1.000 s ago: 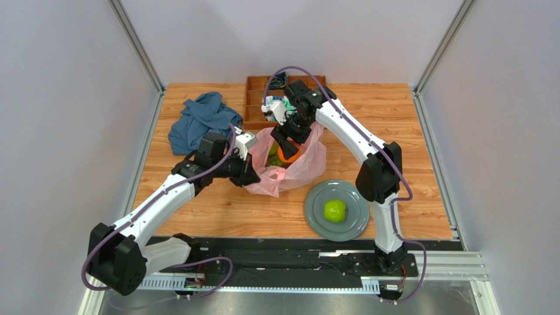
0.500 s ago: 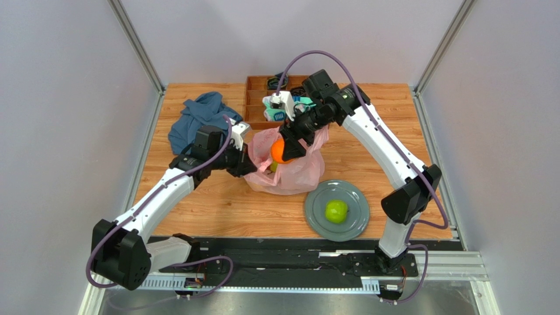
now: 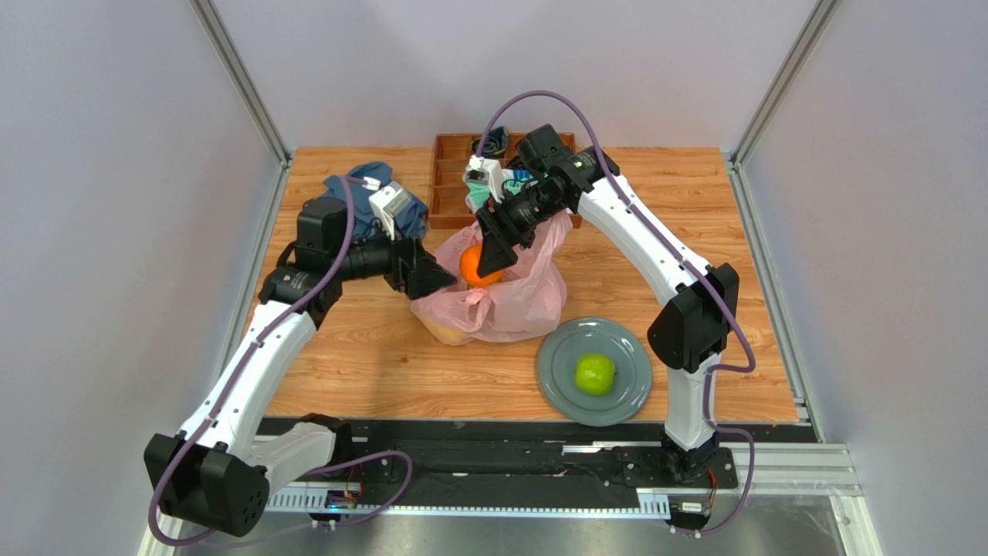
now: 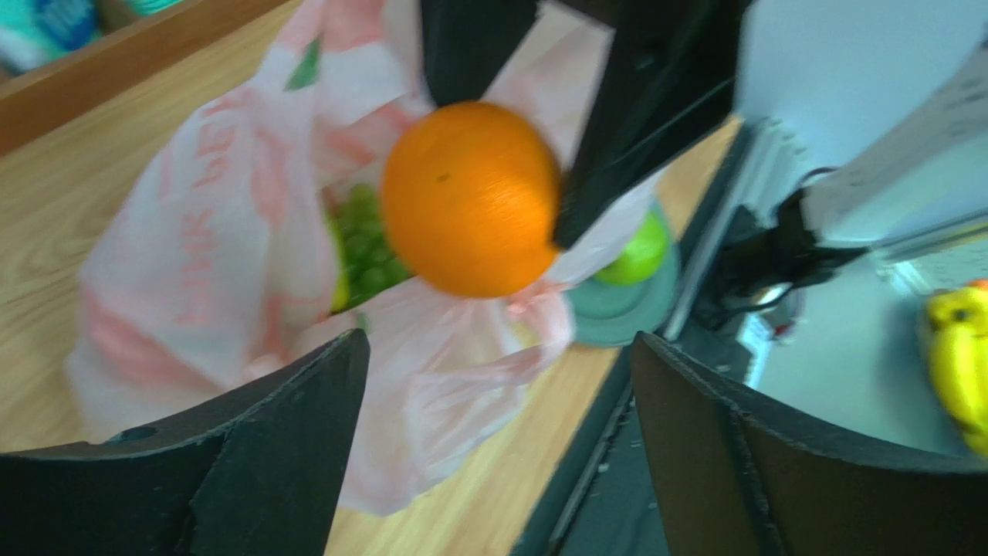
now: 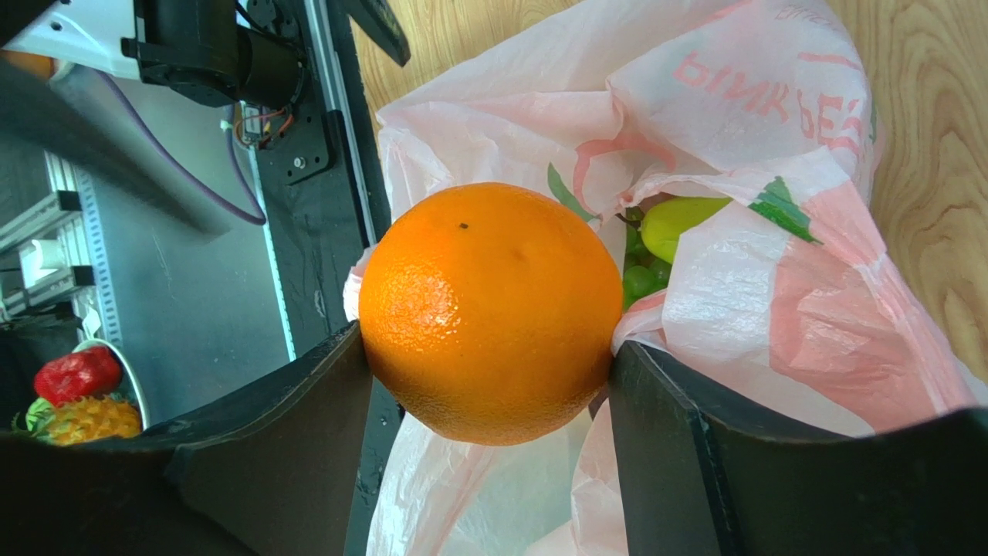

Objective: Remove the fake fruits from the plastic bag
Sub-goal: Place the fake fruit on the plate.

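One: What is held by the right end effector (image 3: pixel 492 248)?
Two: An orange (image 5: pixel 489 313) is gripped between its two fingers and held up just above the mouth of the pink plastic bag (image 3: pixel 516 304). The left end effector (image 3: pixel 429 278) is spread wide with nothing in it, just beside the bag's left edge.
One: What could go wrong?
Two: The orange is round and shiny and is pinched only at its sides. It could be squeezed out and dropped back into the bag, or sent rolling over the counter (image 3: pixel 371 359). A fold of the thin bag seems pressed against one finger. It may be caught and the whole bag dragged along, since the bag is not being held down.
One: What else is left inside?
Two: Some green grapes (image 4: pixel 369 249) and a yellow-green fruit (image 5: pixel 684 220) can be seen; more cannot be told.
One: What is around?
Two: A green apple (image 3: pixel 593 372) is set on the grey plate (image 3: pixel 557 388), near the bag. A blue cloth (image 3: pixel 354 183) is bunched at the far left, and a wooden tray (image 3: pixel 450 174) is placed at the far edge. The apple could be bumped when the orange is set down.
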Controlling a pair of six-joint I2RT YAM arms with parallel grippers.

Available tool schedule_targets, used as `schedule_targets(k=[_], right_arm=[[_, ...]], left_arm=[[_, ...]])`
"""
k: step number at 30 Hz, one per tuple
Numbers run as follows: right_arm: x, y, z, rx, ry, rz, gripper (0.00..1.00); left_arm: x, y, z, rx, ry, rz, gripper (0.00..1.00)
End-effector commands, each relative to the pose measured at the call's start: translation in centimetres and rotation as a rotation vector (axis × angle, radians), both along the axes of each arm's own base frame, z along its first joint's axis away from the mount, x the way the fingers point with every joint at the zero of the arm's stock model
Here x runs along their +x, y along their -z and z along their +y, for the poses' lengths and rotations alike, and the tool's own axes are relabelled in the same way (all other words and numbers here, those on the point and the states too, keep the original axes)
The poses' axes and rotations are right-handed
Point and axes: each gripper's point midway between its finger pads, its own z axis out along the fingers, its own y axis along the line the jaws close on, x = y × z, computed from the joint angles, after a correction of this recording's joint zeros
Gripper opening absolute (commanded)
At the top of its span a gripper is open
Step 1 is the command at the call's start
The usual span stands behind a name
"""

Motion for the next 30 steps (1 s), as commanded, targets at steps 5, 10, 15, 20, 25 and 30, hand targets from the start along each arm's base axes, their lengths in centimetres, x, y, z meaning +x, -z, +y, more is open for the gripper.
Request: schedule_targets(k=[5, 10, 15, 20, 25, 30], right_arm=[[0.0, -3.8, 1.4, 0.123, -0.015, -0.043, 0.61], [-1.1, -4.2, 1.4, 0.131, -0.046, -0.055, 0.60], [-1.8, -4.5, 1.4, 0.127, -0.062, -0.078, 0.60], [-1.8, -3.9, 1.5, 0.114, -0.063, -0.083, 0.59], [-1.7, -3.2, 1.2, 0.093, -0.066, -0.092, 0.58], [-1.7, -3.3, 1.0, 0.092, -0.069, -0.096, 0.58]], left_arm=[[0.7, -1.4, -3.2, -0.261, 0.075, 0.250, 0.95], [2.6, -0.1, -3.9, -0.311, 0.036, 0.398, 0.95], [4.1, 0.6, -4.8, -0.351, 0.063, 0.487, 0.92], [4.1, -0.5, -5.3, -0.403, 0.141, 0.455, 0.77], [3.8, -1.0, -5.0, -0.442, 0.179, 0.455, 0.86], [4.0, -0.5, -5.0, -0.488, 0.218, 0.547, 0.91]])
